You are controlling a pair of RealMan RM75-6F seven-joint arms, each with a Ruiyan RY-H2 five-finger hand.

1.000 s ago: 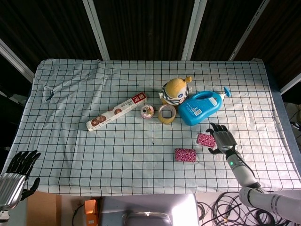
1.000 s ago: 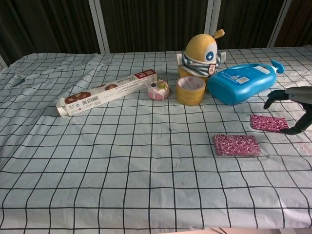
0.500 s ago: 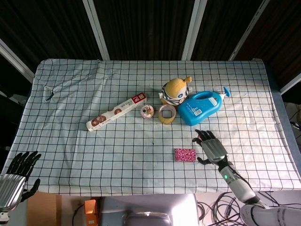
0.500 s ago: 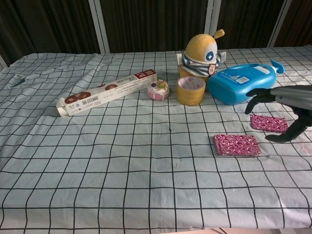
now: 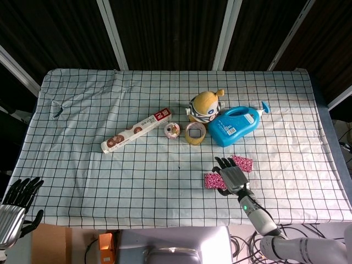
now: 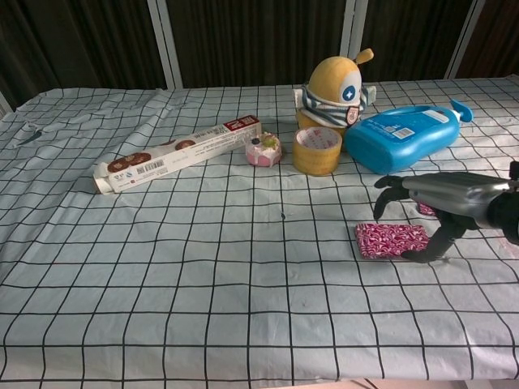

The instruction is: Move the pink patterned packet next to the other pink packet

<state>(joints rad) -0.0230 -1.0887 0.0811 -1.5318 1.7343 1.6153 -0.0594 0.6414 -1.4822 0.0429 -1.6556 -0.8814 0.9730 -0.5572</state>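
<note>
The pink patterned packet [image 5: 209,181] [image 6: 388,240] lies flat on the checked cloth near the front right. The other pink packet [image 5: 243,163] [image 6: 425,210] lies just behind and to its right, mostly hidden by the hand in the chest view. My right hand [image 5: 231,176] [image 6: 442,195] hovers over the patterned packet's right end with fingers spread, holding nothing. Its thumb [image 6: 422,254] reaches down beside the packet's right front corner. My left hand [image 5: 15,201] hangs off the table's front left corner, fingers apart and empty.
A blue bottle [image 5: 235,125] lies on its side behind the packets. A yellow toy [image 5: 204,105], a tape roll [image 5: 194,132], a small pink cup [image 5: 172,130] and a long biscuit box [image 5: 136,131] sit mid-table. The table's front edge runs well clear of the packets.
My right hand has swept left from the other pink packet to above the patterned packet's right end. Neither packet has moved. The left hand has barely shifted.
</note>
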